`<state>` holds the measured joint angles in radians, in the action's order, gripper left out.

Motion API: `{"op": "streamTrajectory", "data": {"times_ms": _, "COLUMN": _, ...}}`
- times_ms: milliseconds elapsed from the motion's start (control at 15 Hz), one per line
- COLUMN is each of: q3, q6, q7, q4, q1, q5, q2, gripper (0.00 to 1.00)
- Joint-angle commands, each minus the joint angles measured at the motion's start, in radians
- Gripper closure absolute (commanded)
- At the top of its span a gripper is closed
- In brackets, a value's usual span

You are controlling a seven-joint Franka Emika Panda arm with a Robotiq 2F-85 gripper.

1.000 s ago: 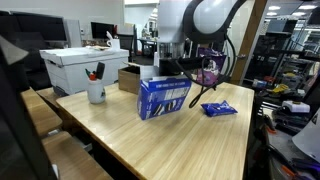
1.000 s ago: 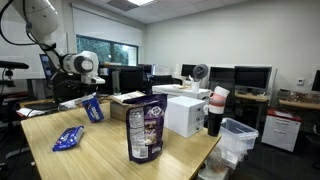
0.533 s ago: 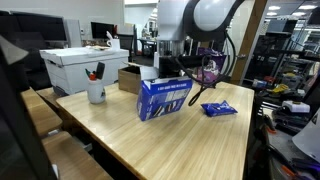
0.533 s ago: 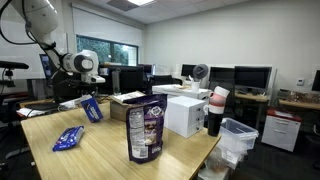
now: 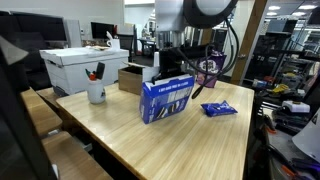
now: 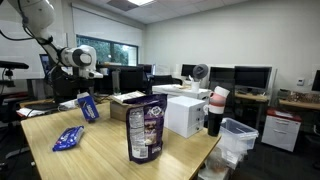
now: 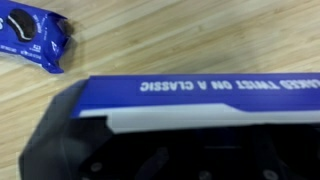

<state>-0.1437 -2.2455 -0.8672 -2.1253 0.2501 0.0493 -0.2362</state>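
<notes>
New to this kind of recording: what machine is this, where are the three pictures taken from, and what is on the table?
It is one robot arm with a two-finger gripper. Two cameras stand in the room; the third rides on the wrist, looking down. On the table: a blue packet, a cup of pens, a white box, a snack bag. The gripper sits at the top of a tilted blue box; whether it is clamped does not show.
</notes>
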Motion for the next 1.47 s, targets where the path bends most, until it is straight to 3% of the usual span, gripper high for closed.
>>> {"op": "streamTrajectory", "data": {"times_ms": 0, "q3": -0.009, "q6": 0.104, "q7": 0.028, "q4": 0.012, "q1": 0.008, "q5": -0.01, "q2": 0.079, "gripper": 0.93}}
{"op": "streamTrajectory", "data": {"times_ms": 200, "q3": -0.02, "q6": 0.143, "q7": 0.051, "q4": 0.03, "q1": 0.002, "q5": -0.022, "q2": 0.123, "gripper": 0.93}}
{"op": "streamTrajectory", "data": {"times_ms": 400, "q3": -0.036, "q6": 0.132, "q7": 0.237, "q4": 0.035, "q1": -0.028, "q5": -0.188, "q2": 0.156, "gripper": 0.93}}
{"op": "streamTrajectory", "data": {"times_ms": 933, "q3": -0.006, "q6": 0.325, "q7": 0.626, "q4": 0.07, "q1": -0.092, "q5": -0.547, "q2": 0.196, "gripper": 0.93}}
{"op": "streamTrajectory", "data": {"times_ms": 1067, "q3": 0.006, "q6": 0.369, "q7": 0.573, "q4": 0.072, "q1": -0.098, "q5": -0.524, "q2": 0.209, "gripper": 0.93}}
{"op": "streamTrajectory", "data": {"times_ms": 1133, "q3": 0.01, "q6": 0.347, "q7": 0.467, "q4": 0.063, "q1": -0.092, "q5": -0.433, "q2": 0.223, "gripper": 0.93}}
{"op": "streamTrajectory", "data": {"times_ms": 1400, "q3": 0.014, "q6": 0.325, "q7": 0.305, "q4": 0.051, "q1": -0.088, "q5": -0.215, "q2": 0.256, "gripper": 0.94}}
